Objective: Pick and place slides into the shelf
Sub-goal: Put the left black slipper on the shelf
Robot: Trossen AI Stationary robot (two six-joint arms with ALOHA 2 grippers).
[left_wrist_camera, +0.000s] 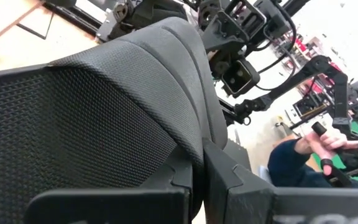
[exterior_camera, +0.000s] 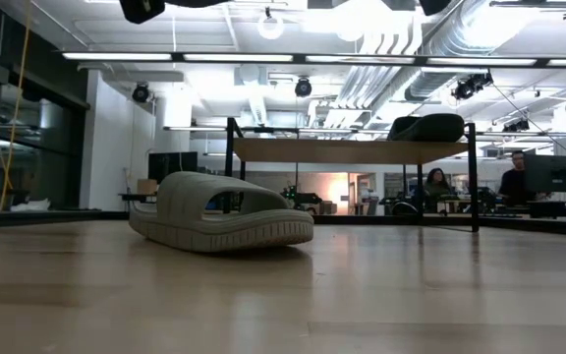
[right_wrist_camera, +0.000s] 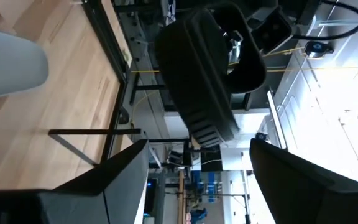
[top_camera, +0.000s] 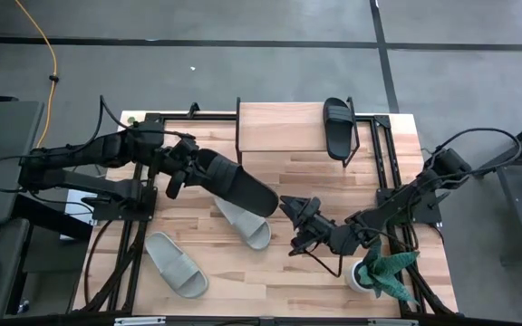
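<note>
My left gripper [top_camera: 187, 170] is shut on a black slide [top_camera: 236, 184], held in the air over the table's middle; this slide fills the left wrist view [left_wrist_camera: 92, 106] and hangs in the right wrist view [right_wrist_camera: 204, 74]. A second black slide [top_camera: 340, 127] lies on the shelf's [top_camera: 279, 127] right end, also seen in the low view [exterior_camera: 425, 126]. One grey-green slide [top_camera: 246, 222] rests sole-down on the table, partly under the held one. The other [top_camera: 176, 263] lies near the table's near-left corner. My right gripper [top_camera: 299, 225] hovers open, right of centre. My left gripper pinches the black slide between its two fingers at the end nearest my arm [left_wrist_camera: 166, 168]. One finger [left_wrist_camera: 229, 180] lies against its edge. The fingers come from the table's left, along the slide's length. The slide is lifted clear and reaches out toward the right and near side.
A potted plant [top_camera: 383, 272] stands at the near-right corner, beside my right arm. Black frame rails [top_camera: 134, 244] run along the table's left and right sides. People [exterior_camera: 435, 182] sit in the room beyond the table. Bare wood lies between the shelf and the slides.
</note>
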